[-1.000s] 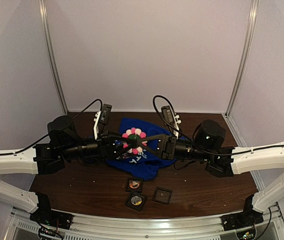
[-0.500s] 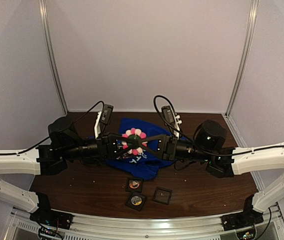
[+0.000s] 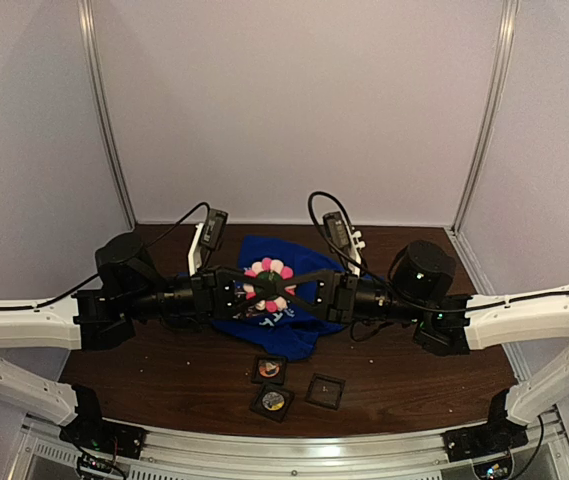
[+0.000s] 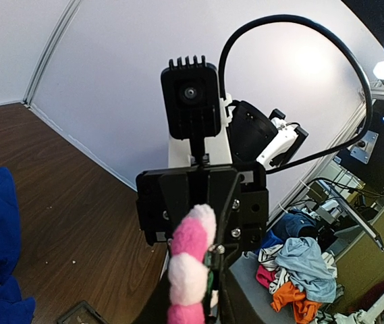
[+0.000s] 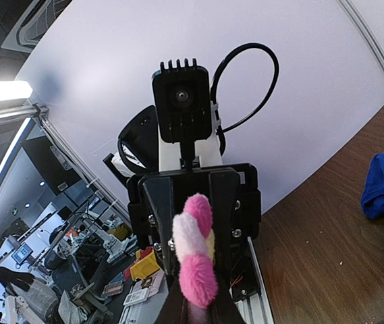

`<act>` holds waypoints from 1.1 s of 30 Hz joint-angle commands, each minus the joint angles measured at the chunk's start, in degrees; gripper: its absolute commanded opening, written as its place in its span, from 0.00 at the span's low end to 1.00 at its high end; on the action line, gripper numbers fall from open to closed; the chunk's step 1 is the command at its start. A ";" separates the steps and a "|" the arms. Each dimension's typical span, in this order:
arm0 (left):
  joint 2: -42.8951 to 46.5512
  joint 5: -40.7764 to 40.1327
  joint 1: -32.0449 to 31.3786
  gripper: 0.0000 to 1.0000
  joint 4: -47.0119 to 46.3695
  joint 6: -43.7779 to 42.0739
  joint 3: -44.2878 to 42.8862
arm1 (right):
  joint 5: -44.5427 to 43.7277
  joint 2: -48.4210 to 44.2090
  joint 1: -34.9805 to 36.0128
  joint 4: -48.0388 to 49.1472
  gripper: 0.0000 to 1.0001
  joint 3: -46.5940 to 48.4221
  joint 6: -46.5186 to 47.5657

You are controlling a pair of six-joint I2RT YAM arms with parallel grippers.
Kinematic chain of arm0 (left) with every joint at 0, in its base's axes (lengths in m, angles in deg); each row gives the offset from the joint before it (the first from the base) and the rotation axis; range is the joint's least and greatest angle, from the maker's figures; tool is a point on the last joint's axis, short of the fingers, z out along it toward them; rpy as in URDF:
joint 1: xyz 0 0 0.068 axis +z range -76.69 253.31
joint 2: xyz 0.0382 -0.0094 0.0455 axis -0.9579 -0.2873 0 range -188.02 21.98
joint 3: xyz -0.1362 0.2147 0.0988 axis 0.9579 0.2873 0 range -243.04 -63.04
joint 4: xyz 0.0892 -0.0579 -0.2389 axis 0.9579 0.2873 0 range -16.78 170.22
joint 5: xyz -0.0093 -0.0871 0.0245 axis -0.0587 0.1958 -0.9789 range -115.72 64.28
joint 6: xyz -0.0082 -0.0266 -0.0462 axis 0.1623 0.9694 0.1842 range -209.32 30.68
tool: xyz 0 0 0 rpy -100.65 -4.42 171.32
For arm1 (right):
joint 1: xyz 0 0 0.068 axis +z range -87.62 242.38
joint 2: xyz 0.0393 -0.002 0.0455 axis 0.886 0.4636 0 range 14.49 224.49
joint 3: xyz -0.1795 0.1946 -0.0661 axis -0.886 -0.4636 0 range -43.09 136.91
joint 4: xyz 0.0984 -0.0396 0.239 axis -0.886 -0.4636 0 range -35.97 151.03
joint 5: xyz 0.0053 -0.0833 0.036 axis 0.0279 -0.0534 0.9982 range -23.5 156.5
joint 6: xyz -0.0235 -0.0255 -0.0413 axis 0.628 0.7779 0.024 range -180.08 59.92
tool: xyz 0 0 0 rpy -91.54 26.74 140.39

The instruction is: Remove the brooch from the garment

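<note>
The pink-and-white flower brooch [image 3: 267, 269] is held in the air between the two claws, which meet tip to tip over the middle of the table [image 3: 164, 372]. The left claw [image 3: 262, 287] and the right claw [image 3: 286, 287] are each narrowed onto it from opposite sides, so neither arm is nearer. From both wrists the brooch is seen edge-on and upright. The blue shirt [image 3: 299, 325] lies below it on the table, apparently apart from it. A release by one claw is judged necessary before the brooch is carried off.
</note>
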 commanded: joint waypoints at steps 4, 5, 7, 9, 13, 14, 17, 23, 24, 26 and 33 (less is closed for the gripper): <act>-1.62 6.58 -0.24 0.16 -1.77 -0.33 -1.69 | 1.88 -0.10 -0.04 0.08 0.00 -0.15 0.30; -1.62 7.03 -0.27 0.16 -1.73 -0.27 -1.79 | 2.14 -0.10 -0.04 0.03 0.00 -0.14 0.35; -1.84 7.90 -0.27 0.15 -1.53 -0.33 -2.08 | 2.73 -0.11 -0.04 -0.01 0.00 -0.06 0.61; -2.18 8.85 -0.26 0.15 -1.25 -0.34 -2.44 | 3.22 -0.03 -0.04 -0.56 0.00 0.23 0.83; -2.58 10.13 -0.24 0.14 -0.99 -0.47 -2.90 | 4.40 0.37 -0.04 -1.20 0.00 0.65 1.21; -2.68 10.58 -0.27 0.14 -0.68 -0.55 -3.17 | 4.64 0.56 -0.04 -1.16 0.00 0.73 1.14; -3.15 11.77 -0.24 0.14 0.47 -1.02 -3.82 | 5.31 0.85 -0.04 -1.19 0.00 0.96 1.00; -3.48 13.60 -0.22 0.14 3.21 -2.40 -5.09 | 6.47 1.51 -0.04 -1.58 0.00 1.44 1.01; -3.57 13.97 -0.20 0.15 3.95 -2.82 -5.31 | 6.48 1.62 -0.04 -1.65 0.00 1.52 1.01; -3.52 14.28 -0.26 0.16 4.88 -3.33 -5.66 | 6.50 1.73 -0.02 -1.93 0.00 1.61 1.01; -3.95 15.90 -0.26 0.20 8.71 -5.69 -7.53 | 6.81 2.34 -0.02 -2.76 0.00 2.06 1.03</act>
